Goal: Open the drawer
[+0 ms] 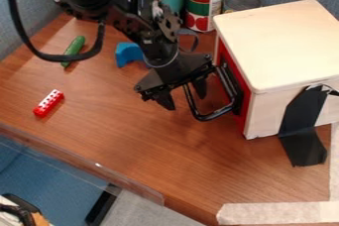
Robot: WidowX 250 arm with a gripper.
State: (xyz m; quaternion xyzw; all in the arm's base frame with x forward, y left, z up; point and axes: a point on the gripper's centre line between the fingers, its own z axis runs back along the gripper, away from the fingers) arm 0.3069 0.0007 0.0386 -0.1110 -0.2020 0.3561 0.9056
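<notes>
Two black fingers (165, 102) hang near the centre of the camera view, spread wide, on an arm (136, 19) entering from 11 o'clock. The outer part of the black drawer handle (215, 115) appears to lie between them; whether they touch it, I cannot tell. The red drawer front (248, 103), at 3 o'clock, sits closed in a pale wooden box (285, 36). On the brown worktop (132, 136), a red block (48, 103) lies at 9 o'clock, a green toy cucumber (74, 47) at 10.

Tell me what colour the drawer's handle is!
The drawer's handle is black. It shows best in the camera view.
</notes>
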